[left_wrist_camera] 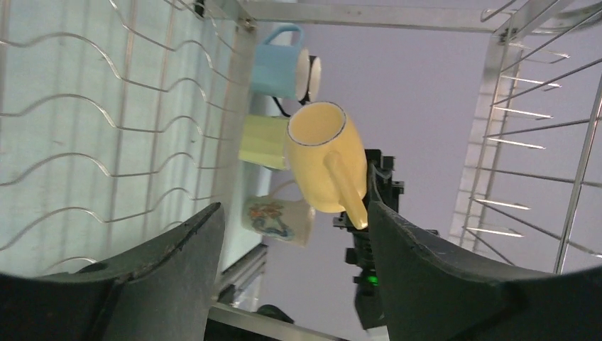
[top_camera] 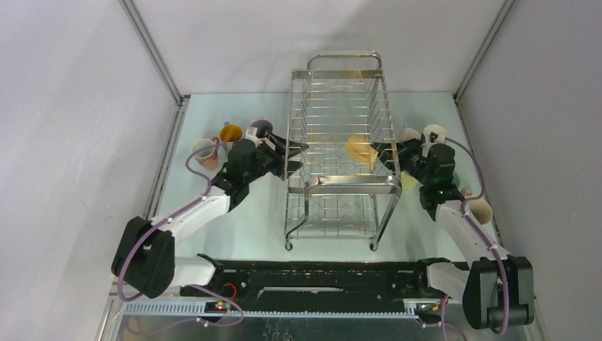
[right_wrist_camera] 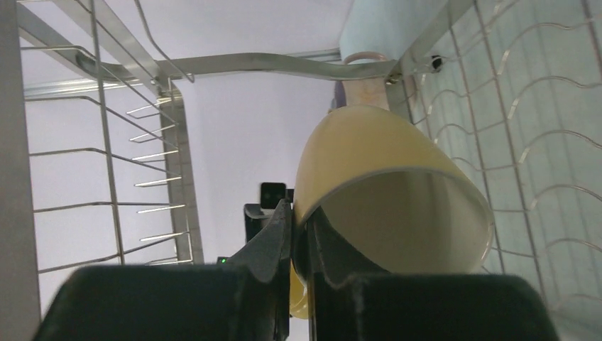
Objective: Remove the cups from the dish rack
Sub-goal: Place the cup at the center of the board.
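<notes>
The chrome wire dish rack (top_camera: 339, 181) stands mid-table. My right gripper (top_camera: 378, 153) reaches in from the rack's right side and is shut on the rim of a yellow mug (top_camera: 358, 150). In the right wrist view the gripper (right_wrist_camera: 302, 227) pinches the mug's wall (right_wrist_camera: 390, 192), one finger inside and one outside. My left gripper (top_camera: 294, 150) is open and empty at the rack's left side. In the left wrist view the open gripper (left_wrist_camera: 294, 234) faces the yellow mug (left_wrist_camera: 323, 163) through the rack (left_wrist_camera: 106, 142).
Mugs stand on the table left of the rack: pinkish (top_camera: 206, 153), orange (top_camera: 231, 133), dark (top_camera: 259, 129). Right of it are cream ones (top_camera: 434, 133) (top_camera: 479, 209). The left wrist view shows light blue (left_wrist_camera: 277, 71), pale green (left_wrist_camera: 263, 142) and flowered cream (left_wrist_camera: 277, 219) mugs. Walls stand close on both sides.
</notes>
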{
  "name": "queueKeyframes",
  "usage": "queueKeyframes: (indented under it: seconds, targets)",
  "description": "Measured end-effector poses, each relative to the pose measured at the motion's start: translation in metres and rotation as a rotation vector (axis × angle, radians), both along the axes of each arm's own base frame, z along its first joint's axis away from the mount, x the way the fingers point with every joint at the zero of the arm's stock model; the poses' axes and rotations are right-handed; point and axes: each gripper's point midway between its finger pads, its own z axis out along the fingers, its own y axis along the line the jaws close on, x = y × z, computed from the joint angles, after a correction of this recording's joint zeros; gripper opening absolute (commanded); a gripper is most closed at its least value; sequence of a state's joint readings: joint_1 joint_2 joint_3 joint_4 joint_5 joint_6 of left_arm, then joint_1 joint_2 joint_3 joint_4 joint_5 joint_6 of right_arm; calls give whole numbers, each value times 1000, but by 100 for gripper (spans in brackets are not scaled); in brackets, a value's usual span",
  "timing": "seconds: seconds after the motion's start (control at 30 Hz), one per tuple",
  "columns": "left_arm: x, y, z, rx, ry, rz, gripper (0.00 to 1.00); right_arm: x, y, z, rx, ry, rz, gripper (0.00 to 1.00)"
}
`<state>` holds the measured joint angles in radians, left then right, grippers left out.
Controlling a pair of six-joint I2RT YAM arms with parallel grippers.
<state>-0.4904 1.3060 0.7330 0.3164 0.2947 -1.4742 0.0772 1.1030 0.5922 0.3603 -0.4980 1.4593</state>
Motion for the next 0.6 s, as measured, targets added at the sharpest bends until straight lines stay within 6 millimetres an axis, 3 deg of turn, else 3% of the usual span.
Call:
queueKeyframes:
  seconds: [0.23, 0.43, 0.6]
  targets:
    - [-8, 24, -7, 135, -40, 2, 77, -10, -13, -11, -139, 47, -15, 0]
    - [-14, 41, -11, 252, -73, -12, 81, -18, -26, 6, -268, 36, -17, 0]
    - [-19, 55, 3, 350, -151, -23, 85, -28, -41, 16, -382, 42, -16, 0]
